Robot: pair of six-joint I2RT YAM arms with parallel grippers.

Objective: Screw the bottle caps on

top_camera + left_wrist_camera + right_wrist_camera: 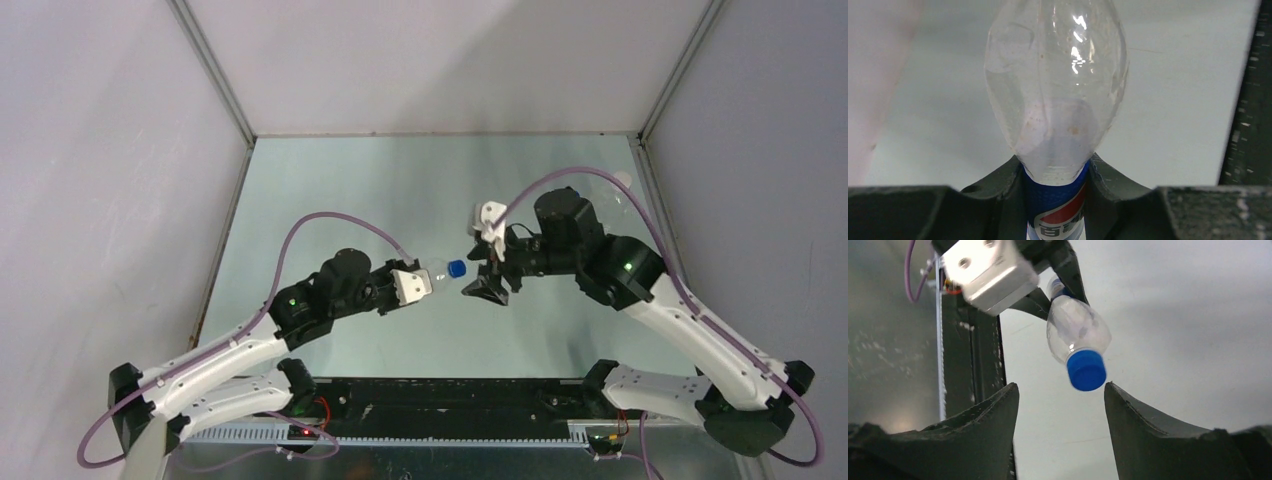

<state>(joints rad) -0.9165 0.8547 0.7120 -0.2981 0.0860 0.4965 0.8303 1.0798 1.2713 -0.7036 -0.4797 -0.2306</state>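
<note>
My left gripper [420,282] is shut on the Pepsi bottle [436,273] and holds it off the table, lying sideways with its neck pointing right. In the left wrist view the jaws [1058,200] clamp the blue-red-white label below the clear bottle [1055,90]. A blue cap [457,268] sits on the bottle's neck. My right gripper [481,276] is open just right of the cap and does not touch it. In the right wrist view the cap [1086,370] and the bottle [1075,330] hang just beyond my open right gripper [1060,395]. The other bottles and caps are not clearly visible.
The table [400,180] is pale green with grey walls on three sides. A faint clear shape with a whitish spot [622,182] lies by the far right wall. The black base rail [440,405] runs along the near edge.
</note>
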